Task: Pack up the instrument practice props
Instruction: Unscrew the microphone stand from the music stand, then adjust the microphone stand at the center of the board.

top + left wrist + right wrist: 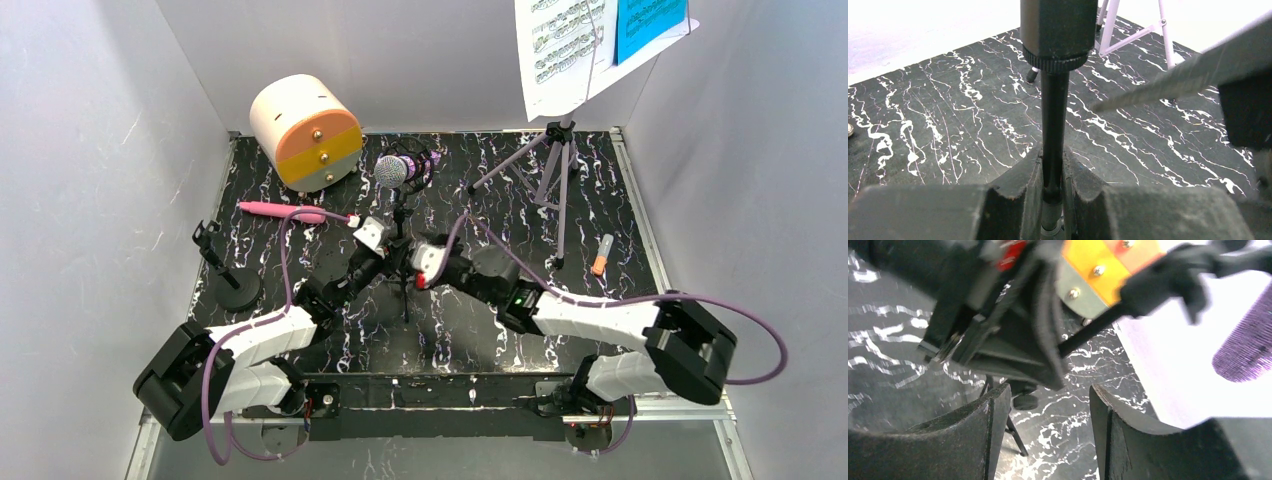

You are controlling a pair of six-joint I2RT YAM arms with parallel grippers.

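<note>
White sheet-music page [558, 50], printed staves

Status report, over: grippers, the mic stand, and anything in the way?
Left gripper shut on the mic stand pole. Right gripper open, empty, close beside it. Purple microphone mounted on top. Music stand stands apart, back right; nothing blocking.

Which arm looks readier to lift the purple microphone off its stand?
Right, probably: the right pincer is open and empty beside the stand, while the left pincer is clamped on its pole.
</note>
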